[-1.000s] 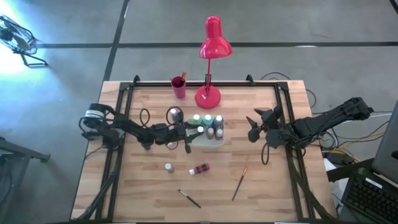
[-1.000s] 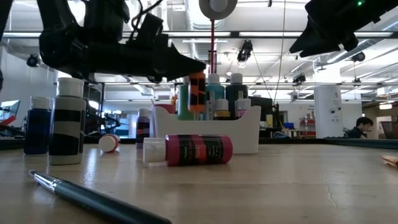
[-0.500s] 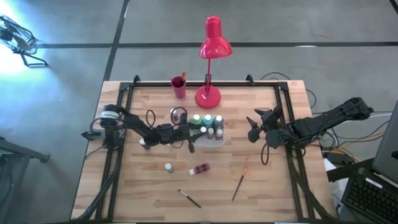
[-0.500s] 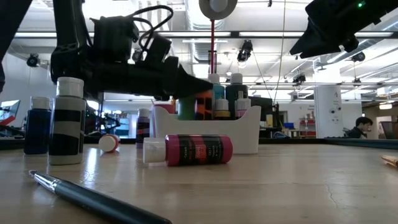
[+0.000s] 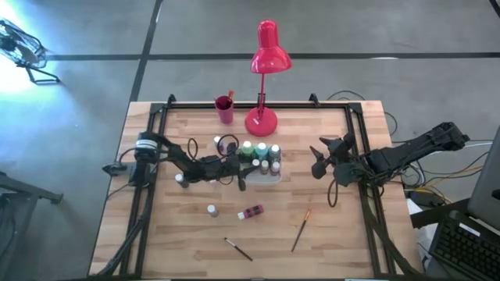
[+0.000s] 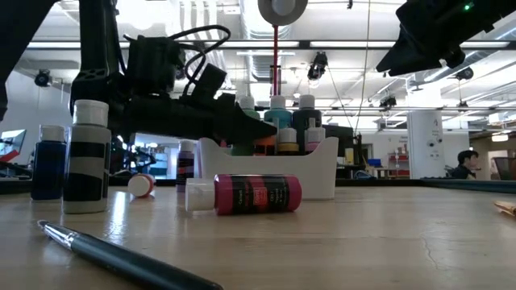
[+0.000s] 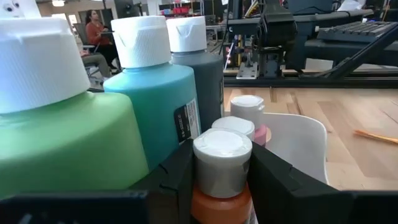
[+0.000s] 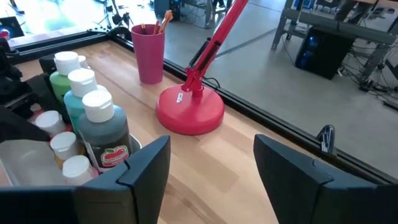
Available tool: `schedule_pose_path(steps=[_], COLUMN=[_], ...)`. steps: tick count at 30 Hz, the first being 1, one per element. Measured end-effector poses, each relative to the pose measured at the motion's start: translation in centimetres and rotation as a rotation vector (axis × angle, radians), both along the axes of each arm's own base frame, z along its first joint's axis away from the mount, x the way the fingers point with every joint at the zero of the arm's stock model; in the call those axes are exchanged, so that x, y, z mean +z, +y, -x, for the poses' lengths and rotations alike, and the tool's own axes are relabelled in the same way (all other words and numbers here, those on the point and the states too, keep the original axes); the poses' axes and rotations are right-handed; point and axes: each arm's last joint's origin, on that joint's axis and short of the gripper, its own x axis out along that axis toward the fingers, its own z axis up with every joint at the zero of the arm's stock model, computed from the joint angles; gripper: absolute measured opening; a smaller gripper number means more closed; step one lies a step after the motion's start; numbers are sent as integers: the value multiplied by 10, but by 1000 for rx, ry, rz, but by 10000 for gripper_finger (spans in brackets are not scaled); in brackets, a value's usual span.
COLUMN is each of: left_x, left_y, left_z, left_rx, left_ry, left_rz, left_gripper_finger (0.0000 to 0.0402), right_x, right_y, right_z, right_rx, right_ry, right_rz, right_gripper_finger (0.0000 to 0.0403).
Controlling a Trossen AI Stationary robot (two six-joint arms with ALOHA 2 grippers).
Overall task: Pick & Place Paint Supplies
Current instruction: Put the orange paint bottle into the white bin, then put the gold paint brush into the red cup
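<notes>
My left gripper [image 5: 241, 169] [image 7: 221, 171] reaches level over the left end of the white tray [image 5: 266, 176] [image 6: 318, 171] and is shut on a small orange paint bottle [image 7: 221, 199] with a pale cap. The bottle stands low among the green [image 7: 56, 149], teal [image 7: 158, 99] and dark bottles in the tray. A red bottle [image 5: 251, 211] [image 6: 254, 194] lies on its side on the table. My right gripper [image 5: 316, 160] [image 8: 211, 177] hovers open to the right of the tray, with nothing between its fingers. My left gripper pinches the orange bottle's neck and shoulder [image 7: 219, 198], just under the cap, between its two fingers [image 7: 176, 183]. The fingers lie level and come from the table's left side. The bottle stands upright. The tray wall hides whether its base rests on the tray's floor.
A red desk lamp [image 5: 262, 119] and a red cup [image 5: 225, 109] with brushes stand behind the tray. Loose upright bottles [image 5: 212, 209] [image 6: 89, 157] [image 6: 48, 165] stand left of centre. A dark brush [image 5: 238, 249] and an orange-handled brush [image 5: 301, 229] lie near the front edge.
My left gripper has come down with the orange bottle, staying level. The bottle, held above the tray's bottles a second ago, has sunk between them behind the tray's wall. The left arm's elbow has swung toward the table's centre.
</notes>
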Motion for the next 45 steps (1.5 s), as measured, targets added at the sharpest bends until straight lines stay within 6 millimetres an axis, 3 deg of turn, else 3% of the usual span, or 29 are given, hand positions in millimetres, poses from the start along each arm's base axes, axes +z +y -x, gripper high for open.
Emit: schedule_pose_path(steps=[6,13,19,28,34,40,45], left_x=[0,0,6,70,118,153,167], left_y=[0,1,2,-15,-26,-22,-20], left_z=[0,0,1,11,31,57,75], left_rx=[2,8,8,-175,-355,-313,-263], left_ry=[-1,-4,-22,-222,-294,-280,-230], left_rz=[6,23,27,56,-4,-75,-63], left_gripper_finger=[124,226,238,238,238,236,236], right_x=[0,-1,-1,-4,-1,-9,-27], right_y=[0,0,1,5,13,23,30], right_z=[0,0,-1,-3,-8,-18,-26], right_rx=[1,2,37,168,437,636,763], right_ry=[0,0,14,69,194,384,630], right_rz=[-2,-5,-33,-129,-210,-264,-284], right_gripper_finger=[242,255,247,216,200,186,176])
